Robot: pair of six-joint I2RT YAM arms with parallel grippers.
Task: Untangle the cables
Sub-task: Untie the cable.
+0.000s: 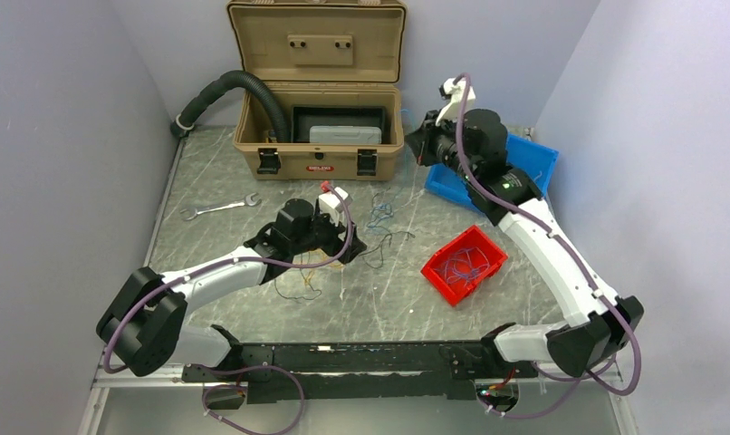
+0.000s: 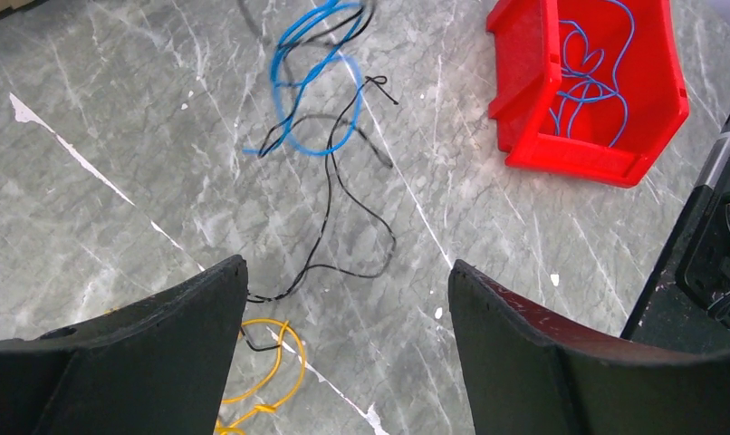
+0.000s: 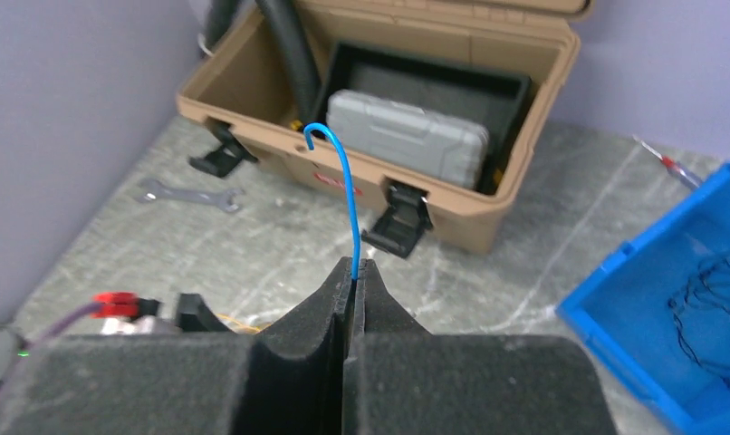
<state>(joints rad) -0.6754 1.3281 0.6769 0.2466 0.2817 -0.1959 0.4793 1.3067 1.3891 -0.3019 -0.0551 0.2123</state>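
A loose tangle of thin blue and black cables (image 1: pixel 380 220) lies mid-table. In the left wrist view a blue loop (image 2: pixel 312 82) crosses a long black wire (image 2: pixel 330 199), and a yellow-orange wire (image 2: pixel 273 372) lies by the left finger. My left gripper (image 1: pixel 343 250) hovers low over these, open and empty (image 2: pixel 348 272). My right gripper (image 1: pixel 419 145) is raised near the toolbox. It is shut on a single blue wire (image 3: pixel 343 190) that stands up from the fingertips (image 3: pixel 354 267) with a hooked end.
A red bin (image 1: pixel 438 272) holding blue wires (image 2: pixel 597 72) sits right of centre. A blue bin (image 1: pixel 533 154) with black wires (image 3: pixel 715 299) is at the back right. An open tan toolbox (image 1: pixel 316 149) with a black hose (image 1: pixel 244 86) stands at the back, with a wrench (image 1: pixel 218 207) on its left.
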